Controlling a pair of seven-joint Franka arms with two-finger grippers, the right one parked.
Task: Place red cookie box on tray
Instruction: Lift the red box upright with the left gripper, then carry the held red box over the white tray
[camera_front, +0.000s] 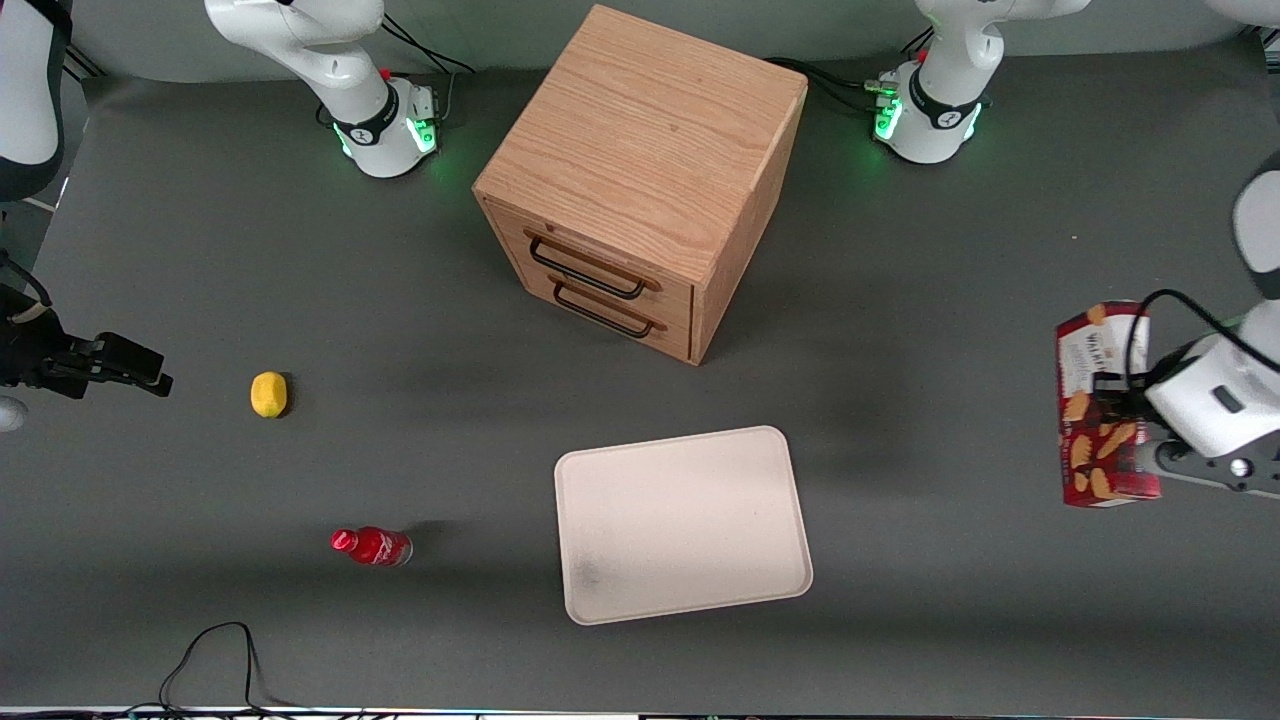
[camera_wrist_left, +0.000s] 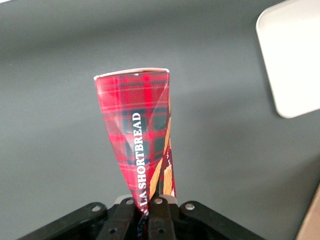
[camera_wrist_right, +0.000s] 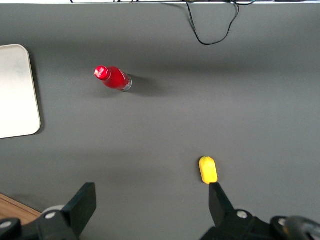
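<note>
The red cookie box (camera_front: 1100, 410) hangs above the table at the working arm's end, long axis roughly upright, cookie pictures facing the front camera. My gripper (camera_front: 1115, 405) is shut on it. In the left wrist view the tartan box (camera_wrist_left: 137, 130) sticks out from between the closed fingers of the gripper (camera_wrist_left: 148, 212), squeezed thin where they pinch it. The cream-white tray (camera_front: 680, 520) lies flat and bare on the grey table, in front of the drawer cabinet and well apart from the box. A corner of the tray (camera_wrist_left: 292, 60) shows in the wrist view.
A wooden two-drawer cabinet (camera_front: 640, 180) stands at the middle of the table. A yellow lemon (camera_front: 268, 393) and a small red bottle (camera_front: 372, 546) lie toward the parked arm's end. A black cable (camera_front: 210, 650) loops at the table's near edge.
</note>
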